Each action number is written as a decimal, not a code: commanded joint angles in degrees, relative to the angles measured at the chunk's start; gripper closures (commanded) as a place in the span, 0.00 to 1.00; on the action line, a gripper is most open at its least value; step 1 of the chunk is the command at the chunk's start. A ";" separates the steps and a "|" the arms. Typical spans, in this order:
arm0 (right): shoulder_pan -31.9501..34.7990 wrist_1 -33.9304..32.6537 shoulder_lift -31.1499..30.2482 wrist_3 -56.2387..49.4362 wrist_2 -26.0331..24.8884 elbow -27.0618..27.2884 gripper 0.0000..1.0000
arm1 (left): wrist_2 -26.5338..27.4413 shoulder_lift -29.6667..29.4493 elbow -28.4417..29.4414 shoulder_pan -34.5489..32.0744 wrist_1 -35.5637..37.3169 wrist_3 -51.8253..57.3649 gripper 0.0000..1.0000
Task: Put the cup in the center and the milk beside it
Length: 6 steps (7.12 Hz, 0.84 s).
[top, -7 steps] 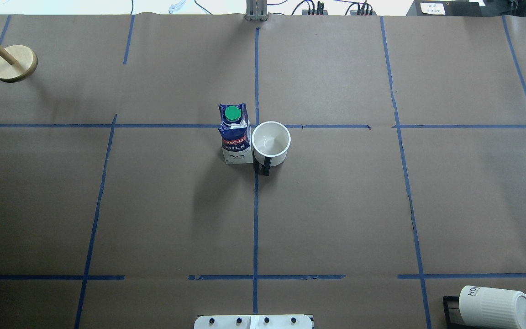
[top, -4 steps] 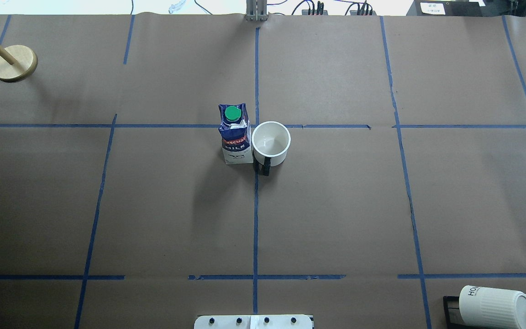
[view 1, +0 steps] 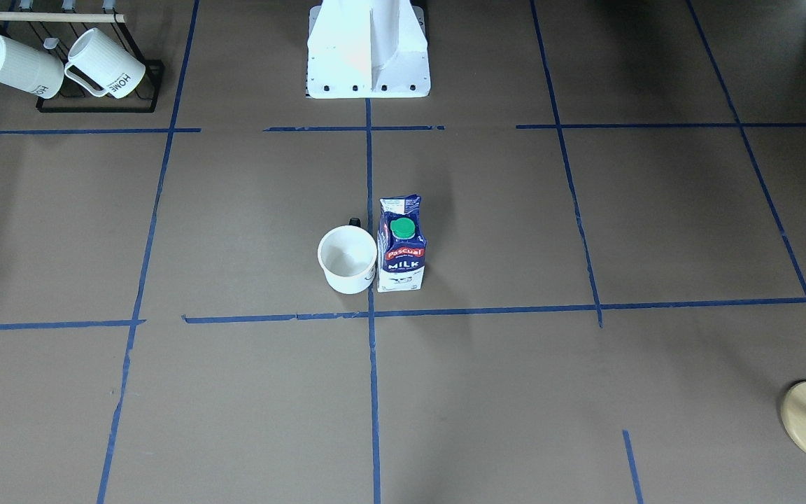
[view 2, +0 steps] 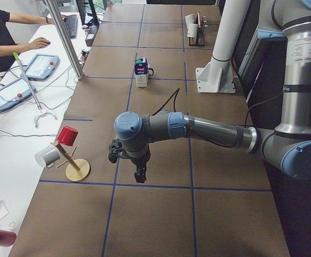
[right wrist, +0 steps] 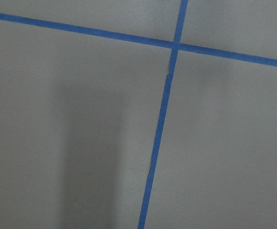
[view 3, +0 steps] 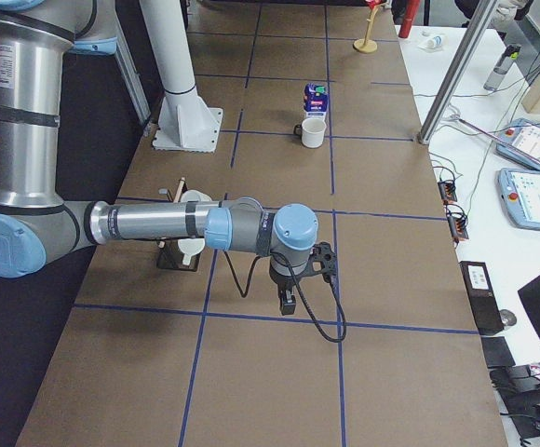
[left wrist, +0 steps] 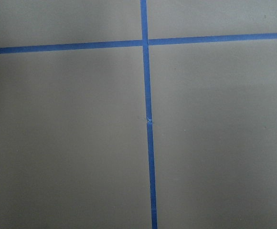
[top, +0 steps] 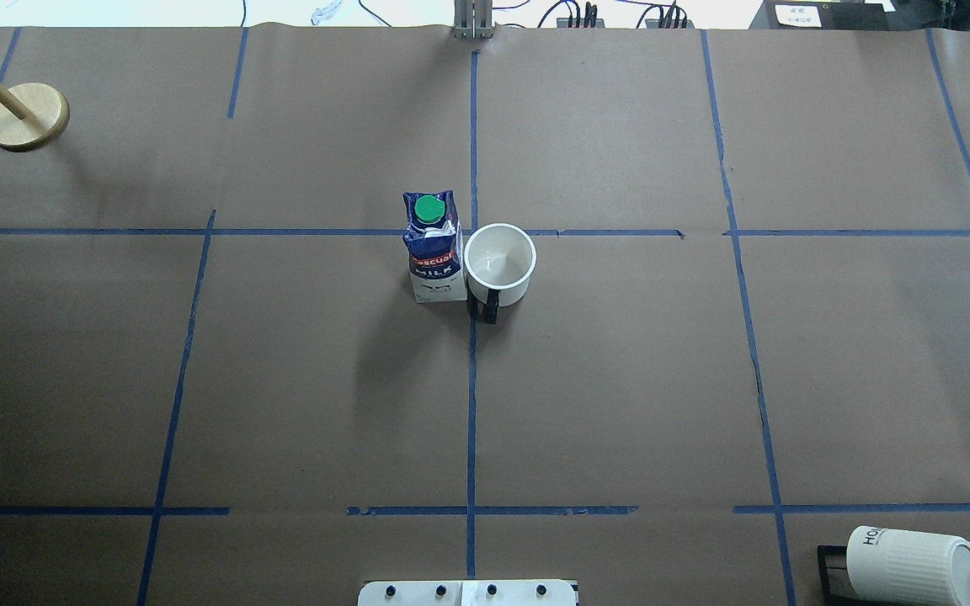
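Note:
The white cup stands upright by the centre tape crossing, its black handle towards the robot. The blue and white milk carton with a green cap stands upright right beside it, on the robot's left; whether they touch I cannot tell. Both also show in the front view, cup and milk. My left gripper hangs over bare paper far from them, seen only in the left side view. My right gripper likewise shows only in the right side view. I cannot tell whether either is open or shut. The wrist views show only tape lines.
A black rack with two ribbed HOME mugs stands at the robot's near right. A wooden peg stand is at the far left. The white robot base is at the near edge. An operator sits at a side desk.

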 commanded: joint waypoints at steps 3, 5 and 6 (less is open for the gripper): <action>0.04 0.03 0.15 0.00 0.08 -0.18 0.00 | 0.16 0.17 0.10 -0.06 0.00 0.53 0.00; 0.04 0.03 0.15 -0.09 0.08 -0.09 0.00 | -0.11 0.53 0.28 0.02 -0.09 0.18 0.00; 0.04 0.12 0.15 -0.26 0.08 -0.09 0.00 | 0.07 0.53 -0.25 -0.06 -0.09 0.27 0.00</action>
